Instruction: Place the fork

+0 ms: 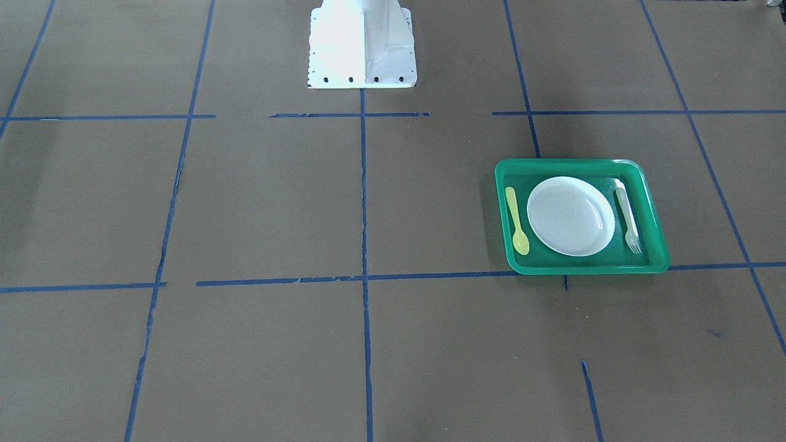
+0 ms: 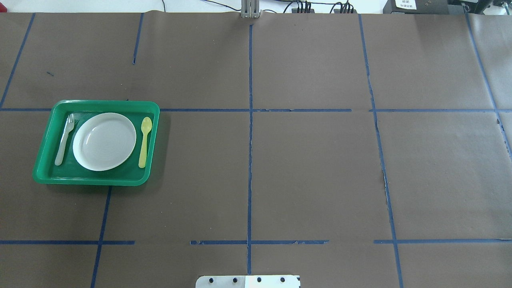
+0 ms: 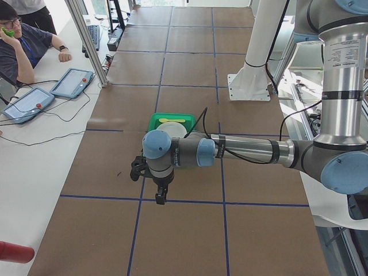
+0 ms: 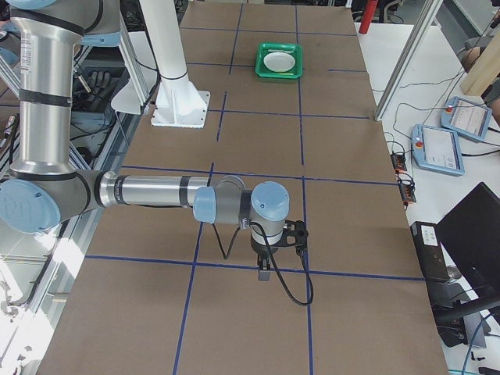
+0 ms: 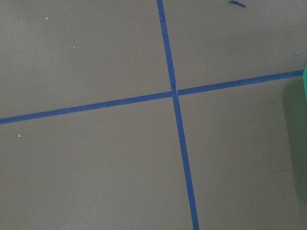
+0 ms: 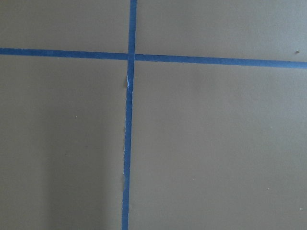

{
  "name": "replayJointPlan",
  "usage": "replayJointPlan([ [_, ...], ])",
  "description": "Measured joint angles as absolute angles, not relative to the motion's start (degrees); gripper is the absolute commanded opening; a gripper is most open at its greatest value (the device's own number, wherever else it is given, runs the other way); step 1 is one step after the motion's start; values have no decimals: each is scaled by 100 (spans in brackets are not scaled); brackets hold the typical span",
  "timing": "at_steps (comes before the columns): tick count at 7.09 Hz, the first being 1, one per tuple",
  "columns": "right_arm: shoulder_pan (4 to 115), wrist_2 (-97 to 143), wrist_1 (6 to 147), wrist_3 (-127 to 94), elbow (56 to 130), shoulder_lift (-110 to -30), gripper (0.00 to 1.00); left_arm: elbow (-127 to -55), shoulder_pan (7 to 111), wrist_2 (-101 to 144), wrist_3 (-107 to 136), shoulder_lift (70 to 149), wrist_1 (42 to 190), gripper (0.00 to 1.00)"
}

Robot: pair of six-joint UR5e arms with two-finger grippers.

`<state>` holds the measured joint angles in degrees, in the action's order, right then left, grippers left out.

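Observation:
The pale whitish-green fork [image 1: 627,220] lies flat in the green tray [image 1: 577,164], beside the white plate [image 1: 571,216]. In the overhead view the fork [image 2: 64,140] is at the left of the tray [image 2: 104,103], tines pointing away from the robot. My left gripper [image 3: 161,198] shows only in the left side view. It hangs above the table short of the tray [image 3: 172,119], and I cannot tell its state. My right gripper [image 4: 264,273] shows only in the right side view, far from the tray [image 4: 280,60], state unclear. No gripper touches the fork.
A yellow spoon [image 2: 144,137] lies on the other side of the plate [image 2: 105,141] in the tray. The robot's white base [image 1: 362,49] stands at the table's middle edge. Blue tape lines cross the brown table. An operator [image 3: 23,43] sits beside the table.

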<state>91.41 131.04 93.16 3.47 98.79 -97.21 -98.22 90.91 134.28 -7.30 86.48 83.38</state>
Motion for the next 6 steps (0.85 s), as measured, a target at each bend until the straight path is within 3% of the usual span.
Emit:
replayJointPlan([
  [6, 9141, 13105, 9317, 349, 9879, -9721, 100, -9813, 9140, 13486, -751, 8653, 8035, 100],
])
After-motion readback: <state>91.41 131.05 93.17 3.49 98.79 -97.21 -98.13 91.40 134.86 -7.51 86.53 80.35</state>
